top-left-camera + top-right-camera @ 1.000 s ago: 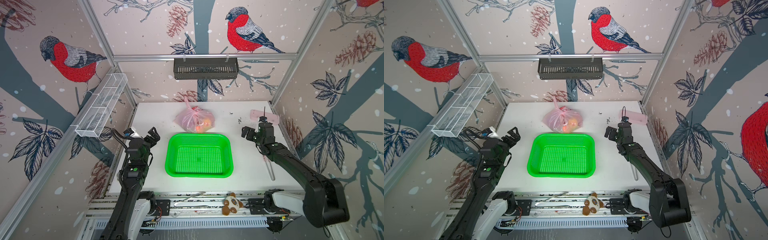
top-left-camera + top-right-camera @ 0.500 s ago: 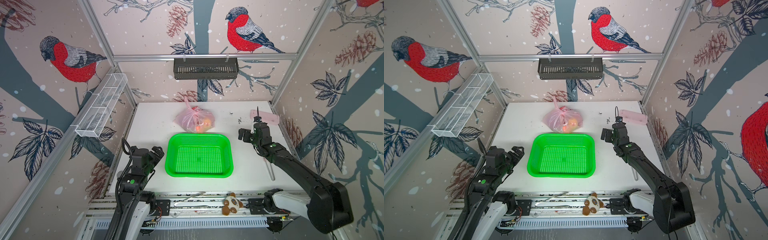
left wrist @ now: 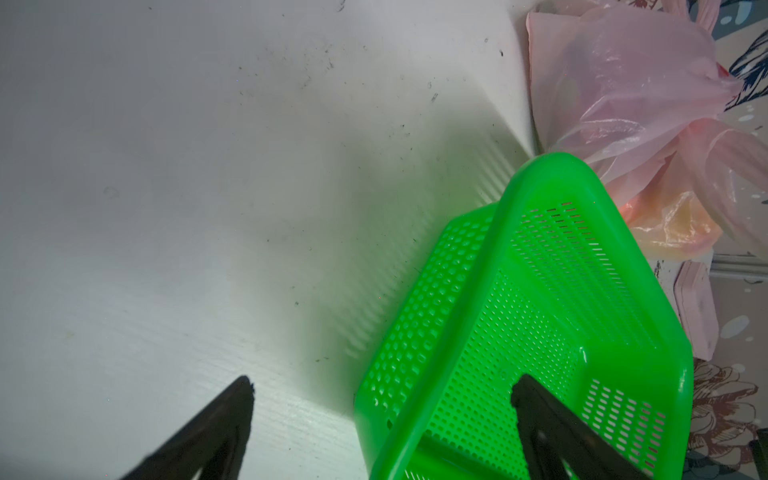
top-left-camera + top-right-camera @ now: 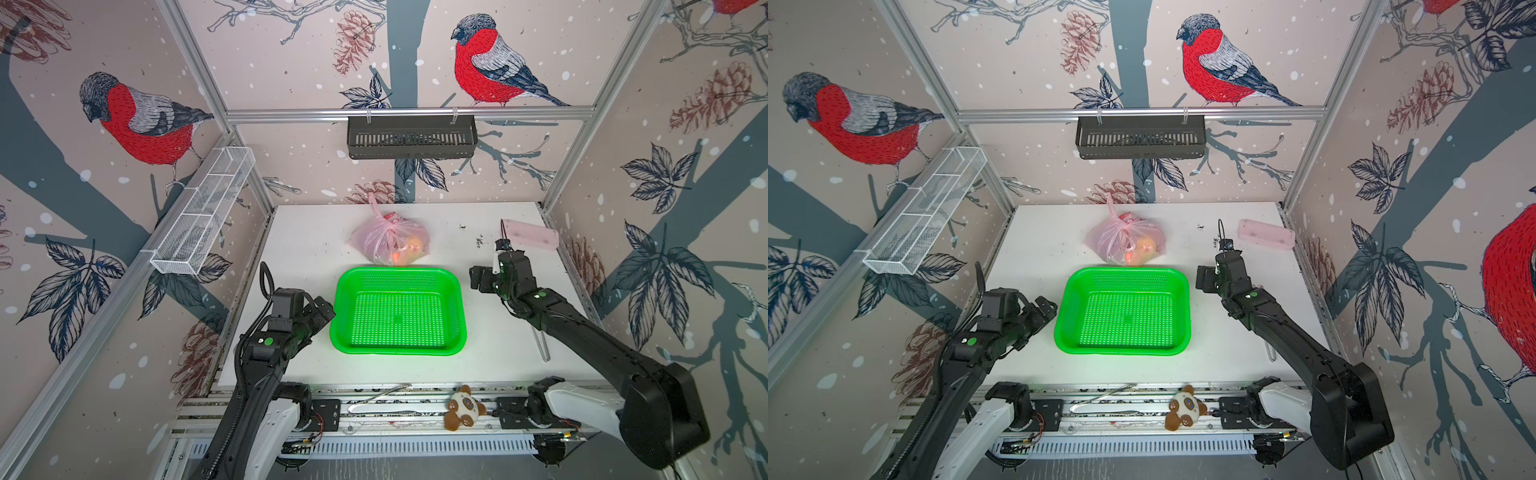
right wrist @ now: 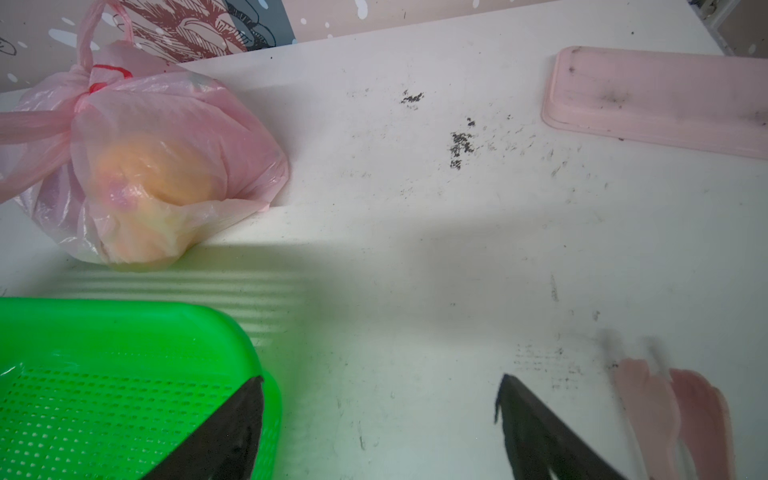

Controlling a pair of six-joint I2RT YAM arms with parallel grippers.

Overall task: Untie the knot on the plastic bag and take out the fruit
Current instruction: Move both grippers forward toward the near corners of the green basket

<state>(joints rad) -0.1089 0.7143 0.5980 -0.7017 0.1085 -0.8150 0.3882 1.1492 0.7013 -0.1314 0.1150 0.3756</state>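
The pink plastic bag point(image 4: 388, 241) point(image 4: 1125, 241) lies on the white table just behind the green basket point(image 4: 399, 272) point(image 4: 1125, 272). Its knot point(image 5: 89, 89) point(image 4: 384, 220) is tied, with a handle loop sticking up. Orange fruit point(image 5: 158, 170) point(image 4: 409, 249) shows through the plastic; other fruit is hidden. My left gripper point(image 4: 326, 309) point(image 3: 384, 382) stands open at the basket's left rim, well short of the bag point(image 3: 623, 104). Off the basket's right rear corner my right gripper point(image 4: 478, 278) point(image 5: 380, 380) is open and holds nothing, a hand's width from the bag point(image 5: 145, 166).
A pale pink block point(image 4: 530, 235) point(image 5: 656, 99) lies at the back right. A pair of metal tongs point(image 4: 540, 345) rests under the right arm. A plush toy point(image 4: 461, 411) sits on the front rail. A white wire rack point(image 4: 203, 216) and a black basket point(image 4: 411, 135) hang on the walls.
My left gripper has dropped back toward the front and now sits at the basket's left rim. My right gripper has shifted slightly left toward the basket. The bag has not moved.
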